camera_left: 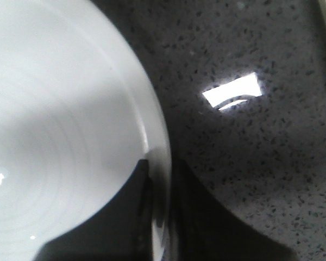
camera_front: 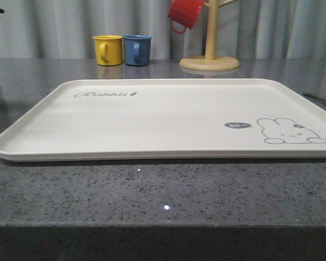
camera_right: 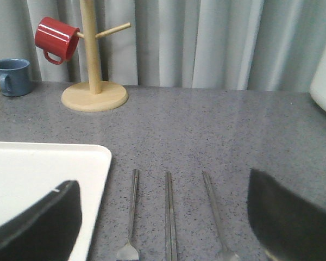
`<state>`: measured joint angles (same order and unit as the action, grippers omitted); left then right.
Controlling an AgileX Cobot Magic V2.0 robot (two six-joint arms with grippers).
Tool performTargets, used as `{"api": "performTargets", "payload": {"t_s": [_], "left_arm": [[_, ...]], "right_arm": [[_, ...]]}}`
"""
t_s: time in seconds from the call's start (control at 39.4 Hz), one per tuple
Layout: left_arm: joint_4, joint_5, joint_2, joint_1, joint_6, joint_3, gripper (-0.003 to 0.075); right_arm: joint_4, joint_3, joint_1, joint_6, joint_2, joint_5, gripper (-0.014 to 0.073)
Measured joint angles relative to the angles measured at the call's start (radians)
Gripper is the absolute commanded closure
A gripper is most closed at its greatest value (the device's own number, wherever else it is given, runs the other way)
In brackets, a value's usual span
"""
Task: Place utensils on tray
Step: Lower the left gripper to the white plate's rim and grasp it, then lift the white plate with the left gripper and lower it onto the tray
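While our right gripper (camera_right: 163,228) hangs spread over the utensils (camera_right: 168,217), lined up just beside the tray (camera_front: 152,117) for picking, our left gripper (camera_left: 160,217) seems to straddle the white plate's (camera_left: 54,136) rim; beyond the tray, mugs (camera_front: 122,50).

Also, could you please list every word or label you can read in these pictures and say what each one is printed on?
"Rabbit": grey script on the large cream rectangular tray, toward its far left corner.
"hi": in a small dark speech bubble beside the rabbit drawing on the same tray.
No other text is readable.
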<state>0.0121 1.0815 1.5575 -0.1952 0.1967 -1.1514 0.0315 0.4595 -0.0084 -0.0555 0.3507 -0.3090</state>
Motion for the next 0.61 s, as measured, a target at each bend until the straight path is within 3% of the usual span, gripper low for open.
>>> {"api": "performTargets", "payload": {"t_s": [0.38, 0.61], "left_arm": [[0.042, 0.136, -0.011, -0.009, -0.035, -0.186, 0.0738], [0.118, 0.157, -0.035, -0.158, -0.085, -0.315, 0.0738]], "right_arm": [[0.000, 0.000, 0.000, 0.000, 0.000, 0.000, -0.0047], [0.000, 0.000, 0.000, 0.000, 0.000, 0.000, -0.0047]]}}
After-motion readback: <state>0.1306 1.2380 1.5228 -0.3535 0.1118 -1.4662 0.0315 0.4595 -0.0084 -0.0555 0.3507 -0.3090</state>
